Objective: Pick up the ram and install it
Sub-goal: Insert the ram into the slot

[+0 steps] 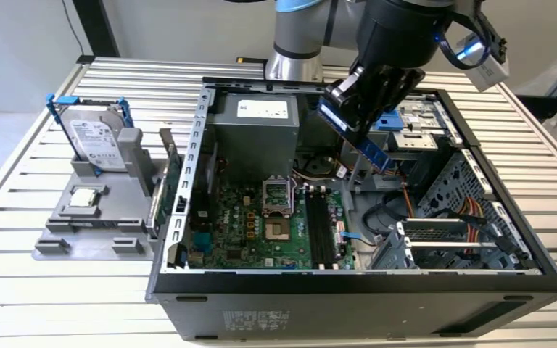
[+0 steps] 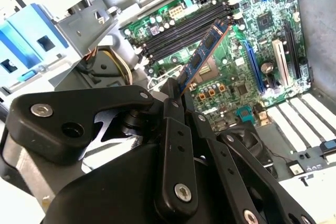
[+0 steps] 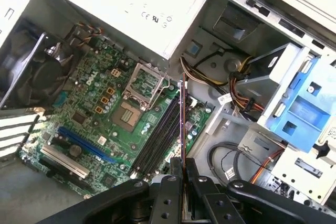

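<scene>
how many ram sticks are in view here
2: one ram is clamped in the hand, over the empty-looking memory slots of the open case, and another lies in the holder on the parts stand. Another could be hidden behind the arm or the case walls.

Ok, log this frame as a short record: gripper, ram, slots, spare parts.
gripper: shut on ram, above open case
ram: held tilted in the air over the motherboard, not seated
slots: look empty
spare parts: hard drive, CPU and another ram on stand, outside case at exterior view's left
</scene>
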You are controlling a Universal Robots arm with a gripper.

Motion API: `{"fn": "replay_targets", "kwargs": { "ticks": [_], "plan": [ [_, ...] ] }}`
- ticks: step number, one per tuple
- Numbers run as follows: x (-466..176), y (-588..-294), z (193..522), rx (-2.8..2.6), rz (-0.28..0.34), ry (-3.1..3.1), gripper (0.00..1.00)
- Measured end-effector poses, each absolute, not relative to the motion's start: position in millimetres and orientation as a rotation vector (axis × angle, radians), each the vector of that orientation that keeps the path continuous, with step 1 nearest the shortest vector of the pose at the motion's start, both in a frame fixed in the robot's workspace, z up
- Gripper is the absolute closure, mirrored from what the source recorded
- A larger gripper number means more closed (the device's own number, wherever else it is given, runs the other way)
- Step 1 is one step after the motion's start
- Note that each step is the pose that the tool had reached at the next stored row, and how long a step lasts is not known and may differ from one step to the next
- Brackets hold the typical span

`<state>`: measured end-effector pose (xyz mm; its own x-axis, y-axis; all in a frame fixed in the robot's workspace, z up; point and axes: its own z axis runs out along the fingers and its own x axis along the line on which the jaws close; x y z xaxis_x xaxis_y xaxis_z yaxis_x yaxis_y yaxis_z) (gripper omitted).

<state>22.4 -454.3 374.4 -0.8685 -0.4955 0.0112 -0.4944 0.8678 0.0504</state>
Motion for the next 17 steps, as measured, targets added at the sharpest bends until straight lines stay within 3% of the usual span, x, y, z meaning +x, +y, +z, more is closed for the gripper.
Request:
{"fn": "replay_targets", "kwargs": {
  "ticks": [17],
  "plan": [
    [23.5,-454.8,374.4,0.614,-0.074,-3.059,1.00]
  ]
}}
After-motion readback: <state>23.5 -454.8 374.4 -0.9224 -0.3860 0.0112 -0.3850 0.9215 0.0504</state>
